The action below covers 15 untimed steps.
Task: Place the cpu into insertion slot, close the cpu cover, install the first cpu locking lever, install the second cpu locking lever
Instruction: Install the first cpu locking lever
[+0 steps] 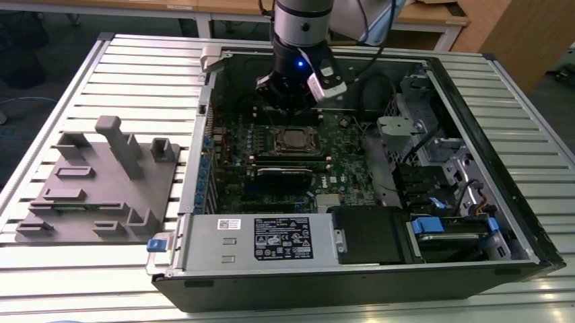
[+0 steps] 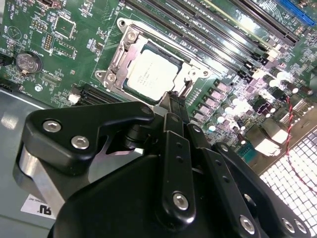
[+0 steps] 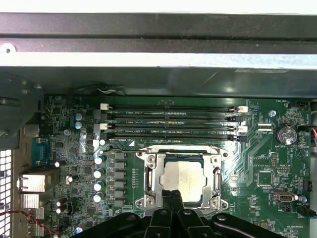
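1. Hidden behind black metal gripper in the first wrist view: near edge of dull silver-tan square cpu
2. Cut off by that view's edges: green circuit board

cpu in insertion slot, claw just beside

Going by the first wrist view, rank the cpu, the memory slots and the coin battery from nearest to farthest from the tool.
1. cpu, seated right at the tool.
2. memory slots, in a row beyond the cpu.
3. coin battery, off to the side, past the slots' ends.
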Motion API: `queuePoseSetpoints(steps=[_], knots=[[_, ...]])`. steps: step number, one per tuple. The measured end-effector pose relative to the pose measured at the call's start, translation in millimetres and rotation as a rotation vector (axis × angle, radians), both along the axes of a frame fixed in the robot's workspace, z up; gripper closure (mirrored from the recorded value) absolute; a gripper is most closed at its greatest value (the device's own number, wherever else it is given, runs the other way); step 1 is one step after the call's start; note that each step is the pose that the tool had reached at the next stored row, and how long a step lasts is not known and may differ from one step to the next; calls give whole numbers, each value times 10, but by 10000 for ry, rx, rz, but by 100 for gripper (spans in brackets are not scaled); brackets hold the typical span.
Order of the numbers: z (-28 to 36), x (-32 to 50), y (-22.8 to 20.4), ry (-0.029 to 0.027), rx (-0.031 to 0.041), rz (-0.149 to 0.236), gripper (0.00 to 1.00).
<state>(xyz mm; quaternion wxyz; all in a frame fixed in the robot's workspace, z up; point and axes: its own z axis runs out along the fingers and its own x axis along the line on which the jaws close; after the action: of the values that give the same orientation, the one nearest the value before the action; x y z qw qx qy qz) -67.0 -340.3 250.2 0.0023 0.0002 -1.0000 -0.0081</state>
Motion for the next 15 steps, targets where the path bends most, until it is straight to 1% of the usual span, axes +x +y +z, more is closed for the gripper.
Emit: queuePoseSetpoints(steps=[5,15], knots=[[0,-25,0,0,0,0,89],[5,-41,-1,1,-2,1,89]])
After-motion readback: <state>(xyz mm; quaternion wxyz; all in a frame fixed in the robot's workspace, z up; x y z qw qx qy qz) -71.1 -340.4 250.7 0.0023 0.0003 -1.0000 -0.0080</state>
